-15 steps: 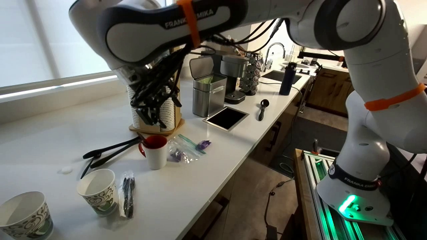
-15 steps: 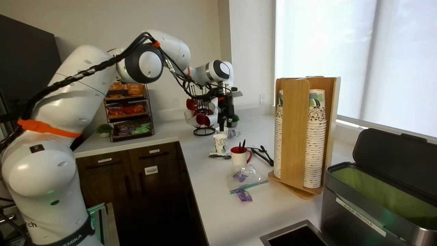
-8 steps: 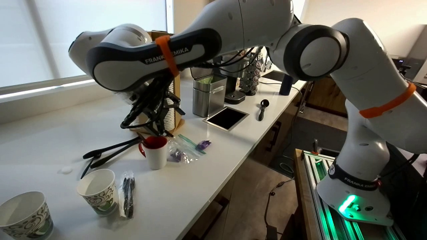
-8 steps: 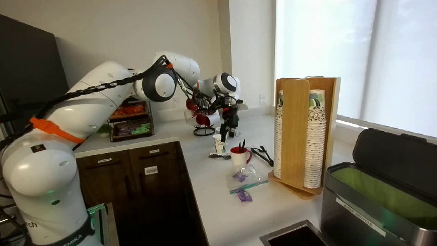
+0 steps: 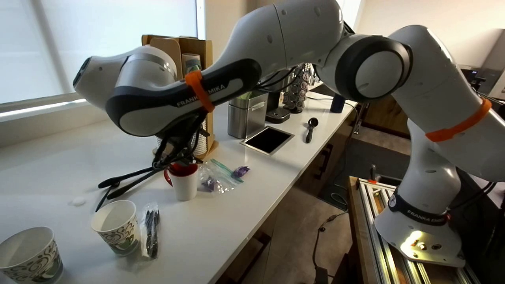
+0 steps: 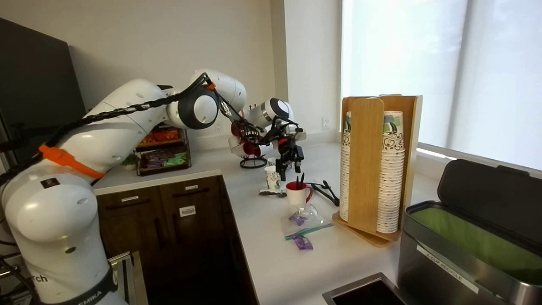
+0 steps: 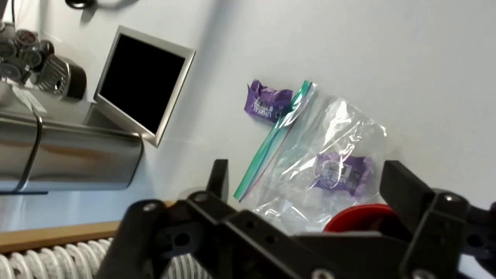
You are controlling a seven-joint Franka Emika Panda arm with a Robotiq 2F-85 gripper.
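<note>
My gripper (image 7: 308,176) stands open, its fingers wide apart with nothing held between them. In an exterior view the gripper (image 6: 289,169) hangs tilted just above a white mug (image 6: 296,197) with a red inside, which holds thin black utensils (image 6: 300,180). The mug's red rim (image 7: 360,213) shows low in the wrist view, near the right finger and partly behind the gripper. Beyond the fingers a clear zip bag (image 7: 279,155) lies flat, with a purple wrapped sweet (image 7: 341,172) inside it. Another purple sweet (image 7: 267,102) lies by the bag's green zip edge.
Black tongs (image 6: 326,192) lie beside the mug. A wooden holder (image 6: 367,161) stacked with paper cups stands close by. Farther along are a steel bin (image 5: 248,114) and a square counter opening (image 7: 143,81). Paper cups (image 5: 116,227) and a cutlery packet (image 5: 151,228) sit on the counter.
The arm has come down and the gripper has tilted, ending closer above the mug; its jaws stay apart. The light on the robot base has turned from green to yellowish white.
</note>
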